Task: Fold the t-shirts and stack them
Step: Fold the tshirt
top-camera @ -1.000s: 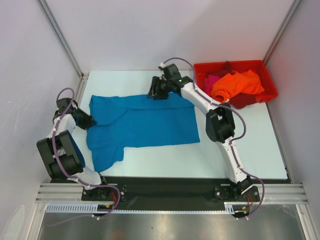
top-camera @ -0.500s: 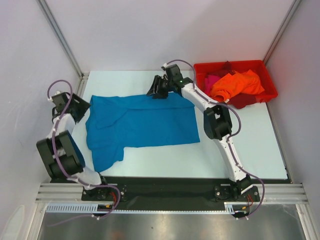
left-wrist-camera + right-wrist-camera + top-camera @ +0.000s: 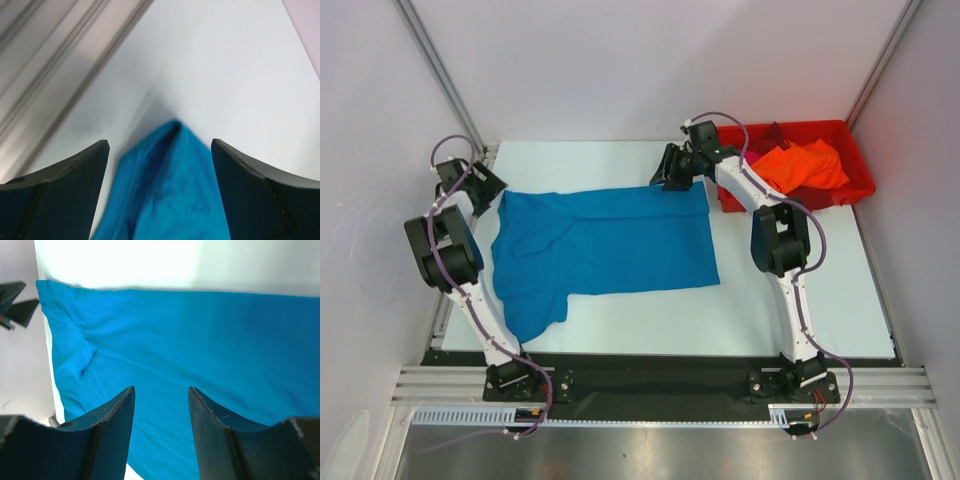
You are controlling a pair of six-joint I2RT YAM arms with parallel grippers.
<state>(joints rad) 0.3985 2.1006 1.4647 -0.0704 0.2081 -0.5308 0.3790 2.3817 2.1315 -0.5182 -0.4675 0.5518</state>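
Note:
A teal-blue t-shirt [image 3: 610, 245] lies spread flat on the white table [image 3: 790, 300], with one sleeve hanging toward the near left. My left gripper [image 3: 482, 186] is at the shirt's far left corner, open. In the left wrist view the cloth's pointed corner [image 3: 175, 200] lies on the table between the wide-apart fingers [image 3: 75, 175], and the left gripper [image 3: 160, 148] grips nothing. My right gripper [image 3: 670, 170] hovers open over the shirt's far right corner. In the right wrist view mostly blue cloth [image 3: 200, 330] shows below the right gripper [image 3: 161, 390].
A red plastic bin [image 3: 861, 186] stands at the far right and holds a bright orange t-shirt [image 3: 802, 165] on top of other cloth. Enclosure walls and an aluminium post [image 3: 440, 70] close in the left side, right beside the left arm.
My left gripper has opened, let go of the shirt's left edge and drawn back toward the far left. My right gripper has slid right along the shirt's far edge toward the bin.

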